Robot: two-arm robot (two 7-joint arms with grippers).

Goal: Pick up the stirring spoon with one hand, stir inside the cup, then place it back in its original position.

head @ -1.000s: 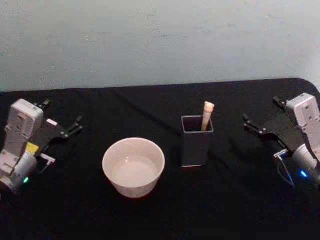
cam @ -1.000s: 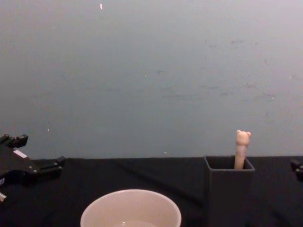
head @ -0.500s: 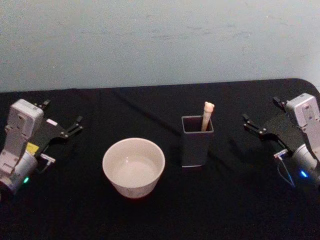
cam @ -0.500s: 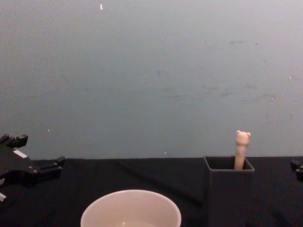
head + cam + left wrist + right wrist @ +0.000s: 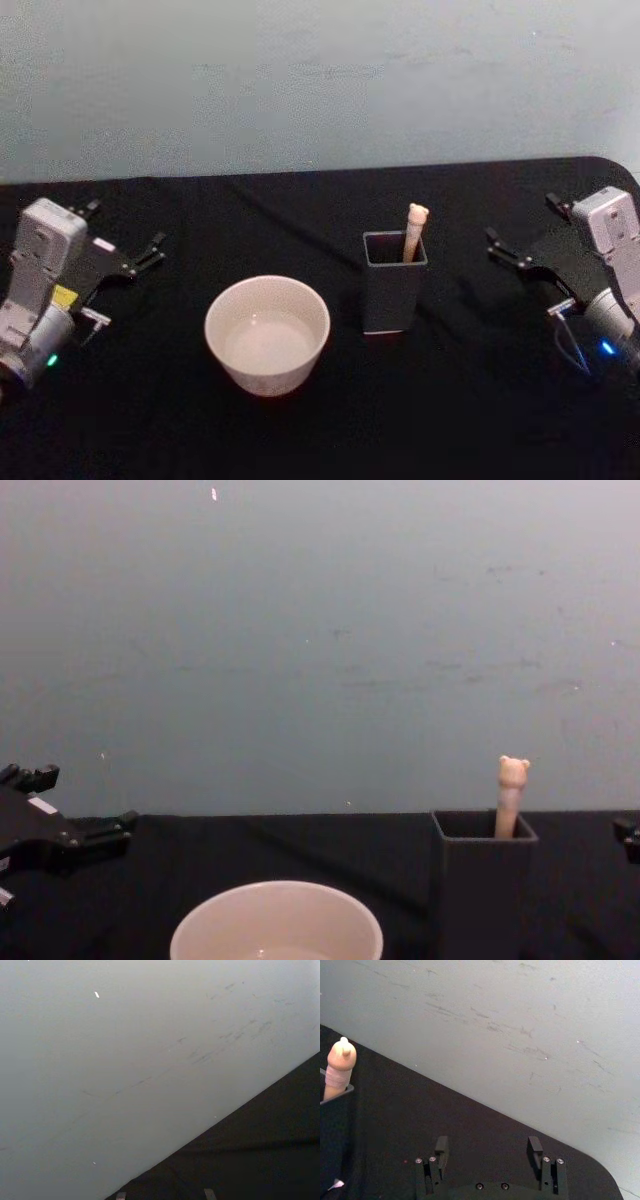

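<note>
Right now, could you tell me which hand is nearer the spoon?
Right. The right hand sits open to the right of the spoon and its holder; the left hand is open far left, beyond the cup.

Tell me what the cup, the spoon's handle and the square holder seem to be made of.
The cup: likely glazed ceramic; cream, smooth, soft sheen. The stirring spoon: beige matte handle, perhaps silicone or plastic; moulded bear head. The holder: dark grey, matte, flat thin walls, probably plastic.
</note>
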